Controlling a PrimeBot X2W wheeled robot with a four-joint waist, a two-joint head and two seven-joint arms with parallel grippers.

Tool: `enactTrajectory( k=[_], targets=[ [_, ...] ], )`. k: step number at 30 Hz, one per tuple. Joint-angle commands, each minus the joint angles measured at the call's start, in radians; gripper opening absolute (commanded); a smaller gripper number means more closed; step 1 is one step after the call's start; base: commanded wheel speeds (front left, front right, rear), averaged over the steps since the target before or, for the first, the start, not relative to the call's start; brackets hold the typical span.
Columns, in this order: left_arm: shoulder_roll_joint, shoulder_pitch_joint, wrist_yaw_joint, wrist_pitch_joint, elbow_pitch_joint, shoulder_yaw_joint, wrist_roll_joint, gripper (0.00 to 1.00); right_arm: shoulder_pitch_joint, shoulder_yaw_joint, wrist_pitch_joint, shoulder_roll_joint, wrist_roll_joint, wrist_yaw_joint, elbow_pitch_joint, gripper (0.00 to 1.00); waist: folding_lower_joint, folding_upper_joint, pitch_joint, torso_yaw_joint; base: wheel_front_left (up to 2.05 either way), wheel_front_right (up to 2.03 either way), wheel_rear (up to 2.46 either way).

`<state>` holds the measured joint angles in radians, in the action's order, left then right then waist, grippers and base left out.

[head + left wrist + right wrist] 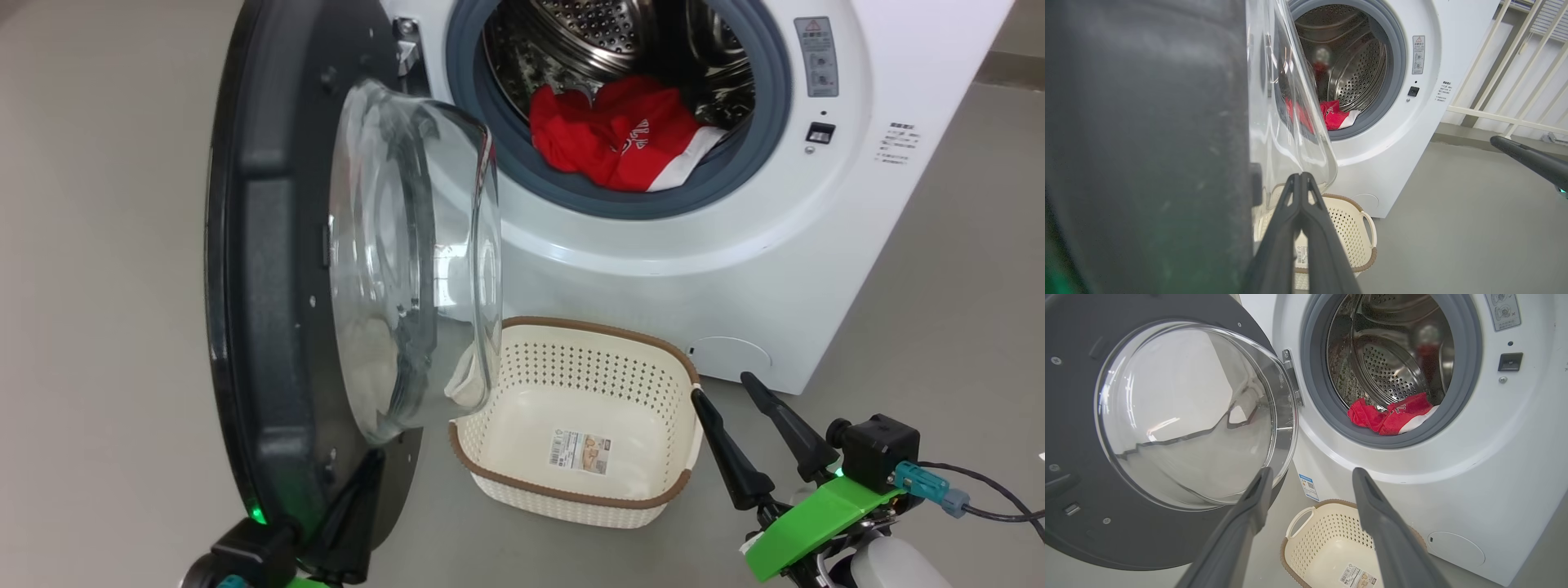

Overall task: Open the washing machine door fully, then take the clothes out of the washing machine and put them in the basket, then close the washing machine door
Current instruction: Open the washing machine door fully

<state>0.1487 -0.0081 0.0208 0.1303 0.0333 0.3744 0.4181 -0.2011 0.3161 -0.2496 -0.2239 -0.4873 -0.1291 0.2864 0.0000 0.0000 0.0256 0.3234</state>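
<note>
The white washing machine [898, 245] stands with its black round door [261, 269] swung out to the left, glass bowl bulging toward the drum. Red clothes [620, 135] with white trim lie at the drum's front lip, also visible as the clothes [1392, 416] in the right wrist view. The cream basket [653, 498] sits on the floor below the opening, with nothing but a paper label inside. My left gripper [363, 474] is shut, its tips against the door's inner face near its bottom; in its own view the left gripper [1301, 177] shows closed fingers. My right gripper [722, 390] stands open just right of the basket.
Grey floor [98, 327] spreads to the left of the door and to the right of the machine. A white railing [1515, 73] stands beyond the machine's right side. A cable [996, 498] trails from my right wrist.
</note>
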Motion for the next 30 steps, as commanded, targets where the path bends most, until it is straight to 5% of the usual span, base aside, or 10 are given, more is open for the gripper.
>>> enactTrajectory(
  k=[1,30],
  targets=[
    [0.025,-0.027,-0.016,0.012,-0.03,-0.056,0.009,0.0,-0.004,0.017,-0.012,-0.001,-0.009,-0.002,-0.022,1.0,0.0,0.0,0.004,0.013,0.0,0.0,0.0],
    [0.112,-0.158,-0.025,0.018,0.102,-0.16,0.053,0.0,-0.025,0.008,-0.012,0.006,-0.004,-0.002,-0.023,1.0,0.0,0.0,0.044,0.108,0.0,0.0,0.0]
  ],
)
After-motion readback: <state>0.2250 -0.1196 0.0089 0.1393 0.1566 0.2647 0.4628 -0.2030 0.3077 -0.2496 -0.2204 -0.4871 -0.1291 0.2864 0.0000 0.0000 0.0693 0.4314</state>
